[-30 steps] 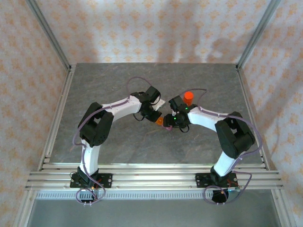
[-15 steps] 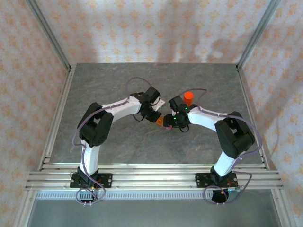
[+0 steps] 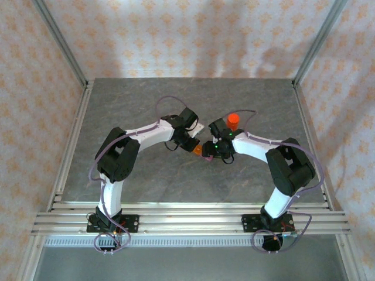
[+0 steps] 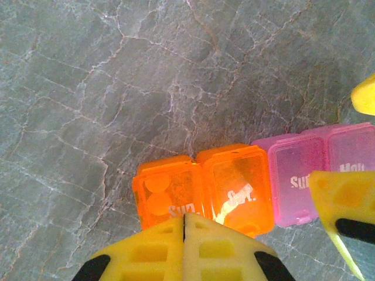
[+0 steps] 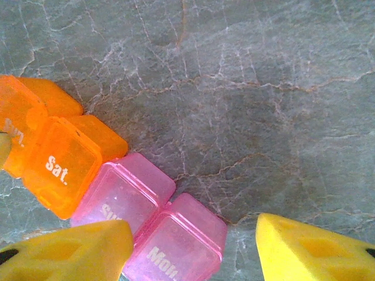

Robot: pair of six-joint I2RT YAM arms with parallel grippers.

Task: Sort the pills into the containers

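Note:
The containers lie in a row on the table: two orange compartments [image 4: 234,184] [image 5: 63,165] joined to two pink ones [image 4: 293,175] [image 5: 176,243]. Two round pill shapes [image 4: 156,195] show through the lid of the end orange compartment. My left gripper [image 4: 184,218] [image 3: 191,142] is shut and empty, its tips at the near edge of the orange pair, over the seam between them. My right gripper [image 5: 195,225] [image 3: 208,153] is open and straddles the pink "Mon" compartment. One finger [image 5: 70,252] overlaps the neighbouring pink lid; the other [image 5: 316,252] stands apart over bare table.
An orange-red cylindrical bottle [image 3: 233,121] stands just behind the right gripper. The grey marbled table [image 3: 146,99] has metal rails along its left, right and near edges. The two wrists sit very close together at the table's middle.

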